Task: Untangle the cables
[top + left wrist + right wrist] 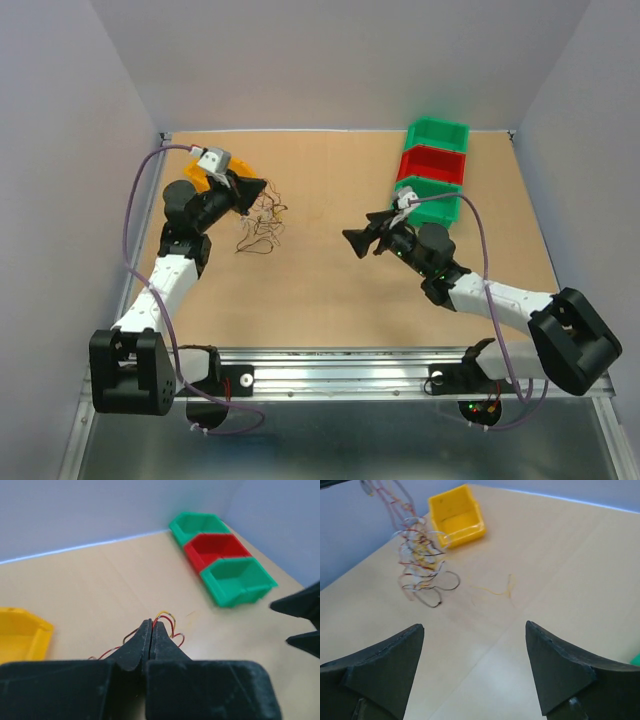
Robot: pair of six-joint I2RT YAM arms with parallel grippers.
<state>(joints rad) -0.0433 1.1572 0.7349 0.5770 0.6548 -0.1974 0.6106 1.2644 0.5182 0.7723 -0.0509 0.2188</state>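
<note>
My left gripper (151, 625) is clenched on the cables (420, 560). They hang from it in a curly clump near the bench's (330, 300) far-left corner, just beside the yellow bin (457, 515), with the lowest loops seemingly on the bench. My right gripper (474, 625) is spread wide mid-bench, holding nothing.
</note>
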